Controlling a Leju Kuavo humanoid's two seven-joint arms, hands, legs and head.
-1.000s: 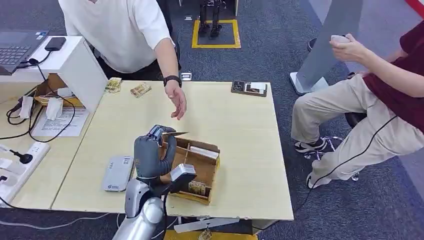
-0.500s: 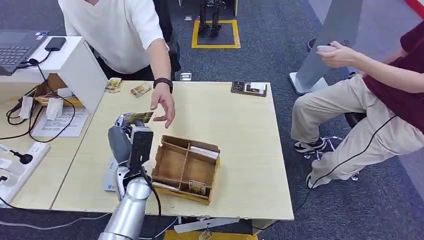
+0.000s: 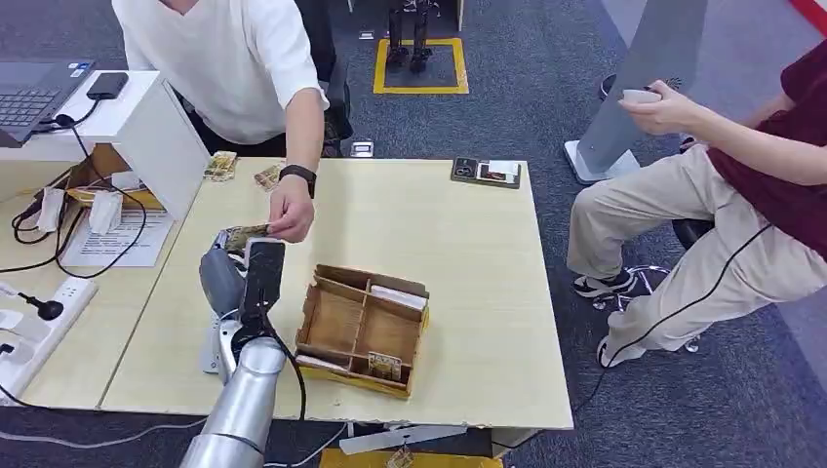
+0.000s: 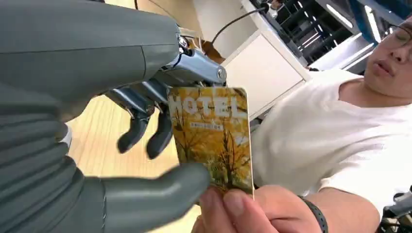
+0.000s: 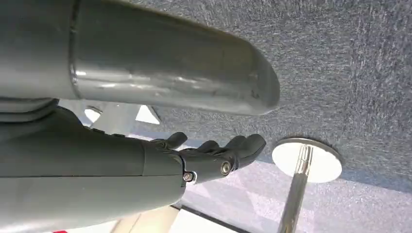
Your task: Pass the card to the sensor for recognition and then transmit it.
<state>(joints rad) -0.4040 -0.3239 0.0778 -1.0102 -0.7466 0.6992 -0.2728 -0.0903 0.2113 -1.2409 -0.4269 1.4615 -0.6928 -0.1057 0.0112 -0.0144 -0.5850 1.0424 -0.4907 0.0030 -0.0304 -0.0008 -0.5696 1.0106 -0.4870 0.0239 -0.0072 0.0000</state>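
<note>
My left hand (image 3: 237, 276) is raised over the table's left part and pinches a yellow hotel card (image 3: 244, 236) between thumb and fingers. In the left wrist view the card (image 4: 213, 137) stands upright with the autumn-tree print facing the camera. My thumb (image 4: 151, 195) presses on the card's near corner and my fingers (image 4: 145, 132) are behind it. A person's hand (image 3: 290, 215) grips the card's far end, and their fingertips (image 4: 228, 208) are on its edge. The grey card sensor (image 3: 209, 352) lies flat below my arm, mostly hidden. My right hand (image 5: 214, 156) hangs beside my body, fingers spread, holding nothing.
A wooden divided box (image 3: 363, 328) with cards stands just right of my arm. More cards (image 3: 220, 166) lie at the table's far left and a phone-sized item (image 3: 486, 173) at the far edge. A second person (image 3: 741, 166) sits to the right. A power strip (image 3: 39, 322) lies on the left.
My left hand carried the card from over the box leftward, above the sensor. The person's hand came down and took hold of the card's far end.
</note>
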